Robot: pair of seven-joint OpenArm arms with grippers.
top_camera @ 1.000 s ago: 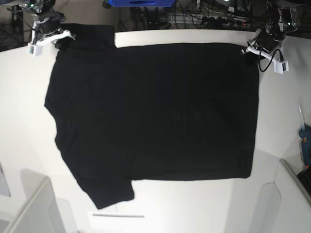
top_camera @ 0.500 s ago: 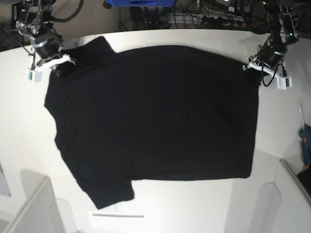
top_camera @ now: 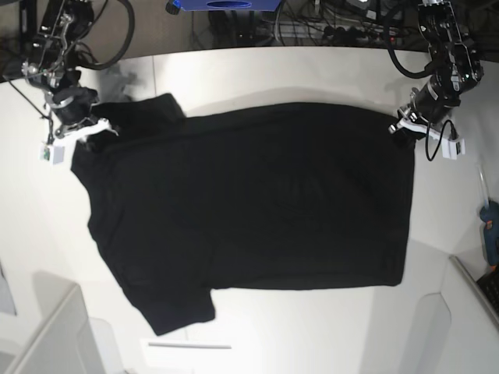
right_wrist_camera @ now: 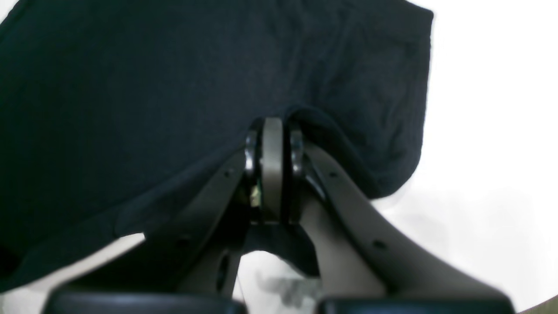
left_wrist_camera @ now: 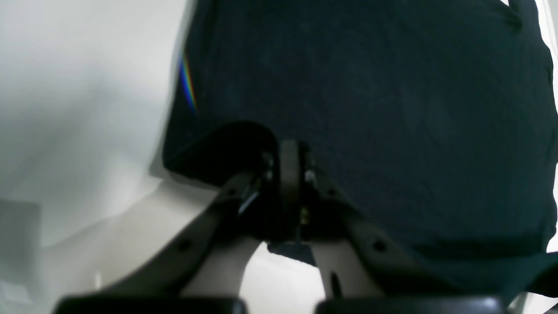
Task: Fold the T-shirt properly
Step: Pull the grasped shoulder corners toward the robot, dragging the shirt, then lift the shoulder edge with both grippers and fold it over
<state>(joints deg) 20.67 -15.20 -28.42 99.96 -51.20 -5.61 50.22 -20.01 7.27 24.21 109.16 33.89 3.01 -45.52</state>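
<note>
The black T-shirt (top_camera: pixel 257 202) lies spread on the white table (top_camera: pixel 296 70), plain side up; no print shows. My left gripper (top_camera: pixel 405 127) is shut on the shirt's far right corner; in the left wrist view (left_wrist_camera: pixel 287 165) the jaws pinch the cloth (left_wrist_camera: pixel 370 100). My right gripper (top_camera: pixel 92 134) is shut on the far left shoulder by the sleeve; in the right wrist view (right_wrist_camera: pixel 272 148) the jaws pinch the cloth (right_wrist_camera: pixel 130 100). The held far edge is lifted and pulled toward the near side.
A blue tool (top_camera: pixel 490 230) lies at the table's right edge. White bins stand at the near left (top_camera: pixel 54 335) and near right (top_camera: pixel 468 312). A thin white stick (top_camera: pixel 189 345) lies near the front. Cables and a blue box (top_camera: pixel 226 5) sit behind the table.
Both grippers have moved toward the near side, dragging the shirt's far edge with them. The far left sleeve and far right corner now hang nearer the near side, above the table.
</note>
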